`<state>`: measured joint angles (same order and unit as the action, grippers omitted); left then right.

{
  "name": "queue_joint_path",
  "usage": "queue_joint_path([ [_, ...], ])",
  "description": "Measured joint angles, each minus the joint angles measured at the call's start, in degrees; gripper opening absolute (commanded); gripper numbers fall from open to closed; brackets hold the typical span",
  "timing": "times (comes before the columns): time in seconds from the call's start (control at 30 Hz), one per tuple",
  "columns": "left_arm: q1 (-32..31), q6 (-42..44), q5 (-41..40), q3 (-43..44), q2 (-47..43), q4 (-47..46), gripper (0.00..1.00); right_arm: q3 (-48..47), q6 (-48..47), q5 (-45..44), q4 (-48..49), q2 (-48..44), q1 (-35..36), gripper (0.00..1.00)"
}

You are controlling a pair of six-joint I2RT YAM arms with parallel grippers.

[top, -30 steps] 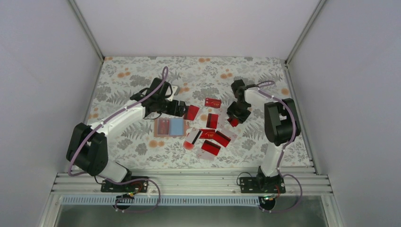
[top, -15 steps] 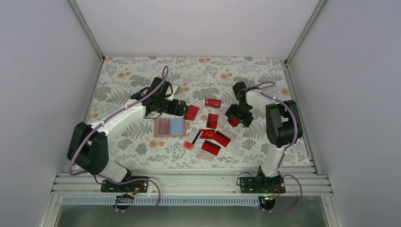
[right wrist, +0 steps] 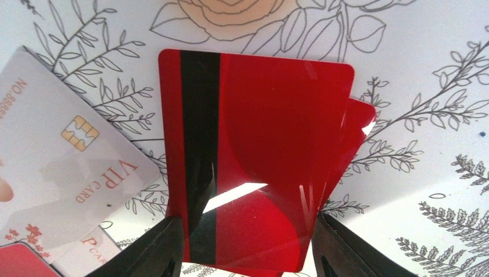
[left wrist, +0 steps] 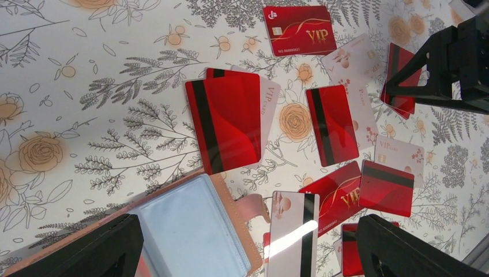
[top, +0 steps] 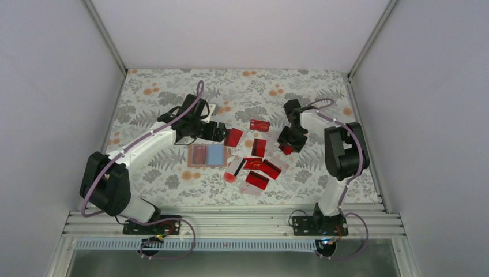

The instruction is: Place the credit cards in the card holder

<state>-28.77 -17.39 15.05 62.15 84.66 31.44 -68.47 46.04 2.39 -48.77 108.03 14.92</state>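
The card holder (top: 207, 155) lies open on the floral table, light blue inside (left wrist: 190, 231), tan edge and strap toward the cards. Several credit cards lie to its right, mostly red (top: 259, 147), one pale with a black stripe (left wrist: 294, 231). My left gripper (top: 219, 132) hovers open over the holder's right edge and the nearest cards (left wrist: 248, 254), holding nothing. My right gripper (top: 286, 145) is low at the pile's right side. Its fingers press both side edges of a red black-striped card (right wrist: 259, 156), which bows (right wrist: 248, 254). Another red card (right wrist: 357, 127) lies beneath.
A white VIP card (right wrist: 63, 161) lies just left of the gripped card. A red gold-lettered VIP card (top: 260, 125) sits farthest back. White walls enclose the table on three sides. An aluminium rail (top: 230, 222) runs along the near edge.
The right gripper opened, shifted slightly right over the red card, and has closed in on the card's edges again. The left arm has stayed still.
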Motion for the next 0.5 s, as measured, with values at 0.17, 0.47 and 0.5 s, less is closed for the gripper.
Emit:
queue_joint_path([
  [0.17,0.0,0.0,0.0,0.0,-0.3,0.0,0.93,1.3,-1.0,0.1,1.4,-1.3,0.0,0.55],
  [0.47,0.0,0.0,0.0,0.0,-0.3,0.2,0.92,1.5,-5.4,0.6,1.2,-1.9,0.0,0.57],
  [0.5,0.0,0.0,0.0,0.0,-0.3,0.2,0.92,1.5,-5.9,0.7,1.1,-1.9,0.0,0.63],
])
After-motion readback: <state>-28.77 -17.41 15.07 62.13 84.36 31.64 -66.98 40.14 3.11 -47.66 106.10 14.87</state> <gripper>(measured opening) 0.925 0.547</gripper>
